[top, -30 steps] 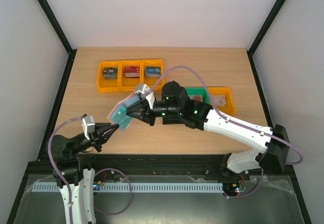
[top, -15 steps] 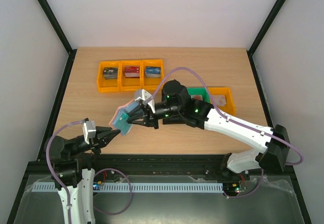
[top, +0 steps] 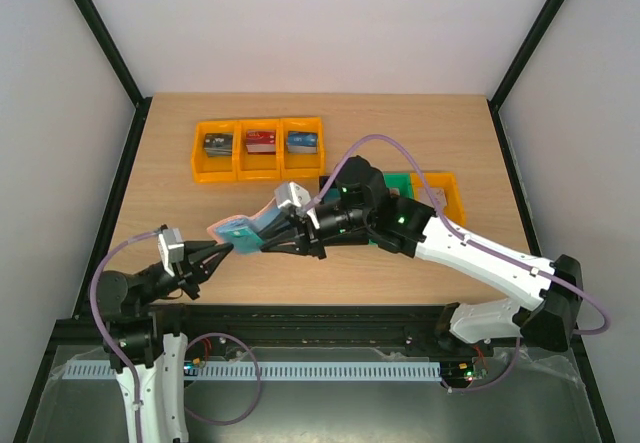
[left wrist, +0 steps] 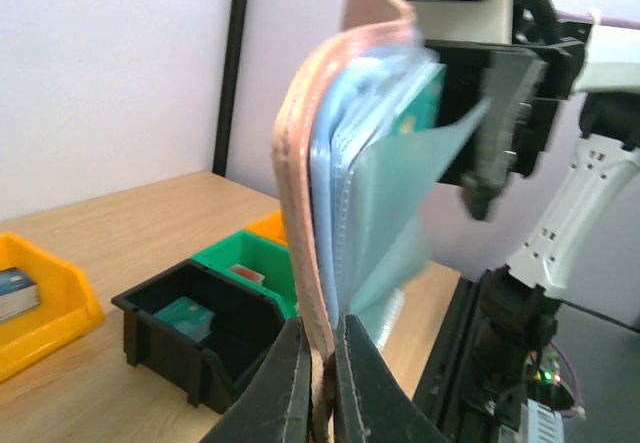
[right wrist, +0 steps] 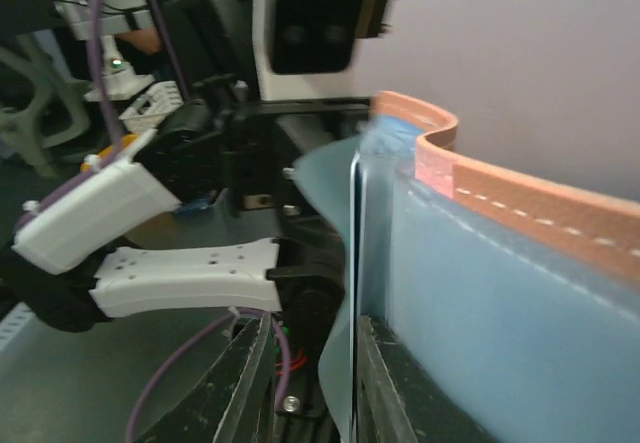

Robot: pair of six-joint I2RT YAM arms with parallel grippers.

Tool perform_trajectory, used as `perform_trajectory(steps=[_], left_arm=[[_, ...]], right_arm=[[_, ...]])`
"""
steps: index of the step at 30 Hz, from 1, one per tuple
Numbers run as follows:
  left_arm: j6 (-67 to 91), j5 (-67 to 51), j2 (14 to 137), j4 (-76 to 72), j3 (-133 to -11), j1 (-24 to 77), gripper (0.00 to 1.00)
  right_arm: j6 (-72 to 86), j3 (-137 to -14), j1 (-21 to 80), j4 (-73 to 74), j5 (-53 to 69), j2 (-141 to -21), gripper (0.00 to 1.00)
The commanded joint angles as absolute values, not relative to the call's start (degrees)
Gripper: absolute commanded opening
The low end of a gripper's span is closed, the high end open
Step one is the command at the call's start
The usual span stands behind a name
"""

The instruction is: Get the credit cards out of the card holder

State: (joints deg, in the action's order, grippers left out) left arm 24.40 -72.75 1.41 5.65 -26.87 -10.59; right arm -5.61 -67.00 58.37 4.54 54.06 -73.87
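My left claw point(left wrist: 322, 341) clamps the bottom of the pink-edged, blue-lined card holder point(left wrist: 296, 153). My right claw point(right wrist: 310, 363), slightly parted, straddles an inner leaf point(right wrist: 352, 263); I should pinch only the teal card point(left wrist: 432, 83).

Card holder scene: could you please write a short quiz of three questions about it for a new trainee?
1. True or false: the fold-over card holder with pinkish edging and pale blue inside lies flat on the light wooden table.
2. Which one pinches the holder's pinkish edge? A: the left end effector. B: the right one. C: neither.
3. How many yellow plastic bins stand in the far row?
Key: 1 false, it is held upright above the table; 2 A; 3 three.
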Motion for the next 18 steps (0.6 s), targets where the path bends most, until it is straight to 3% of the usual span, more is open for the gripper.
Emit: perform_trajectory(steps=[1,6,12,18], left_arm=[[27.6,-66.5,1.2,1.4,-25.7,-10.9,0.02],[27.0,-66.7,0.8,1.9,-25.7,-10.9,0.02],[26.8,-67.7,0.4,1.9,-25.7,-10.9,0.02],[26.6,-67.4,0.2,1.9,-25.7,-10.9,0.02]], right_arm=[[-4.6,-65.9,61.3,3.0,61.0,-73.7,0.23],[0.9,-64.1,61.5,-4.1,58.4,-74.2,0.23],[3.5,-63.5,61.6,-5.9,44.9,-73.7,0.23],[2.7,-61.9,61.6,-6.6,44.7,-70.5,0.24]])
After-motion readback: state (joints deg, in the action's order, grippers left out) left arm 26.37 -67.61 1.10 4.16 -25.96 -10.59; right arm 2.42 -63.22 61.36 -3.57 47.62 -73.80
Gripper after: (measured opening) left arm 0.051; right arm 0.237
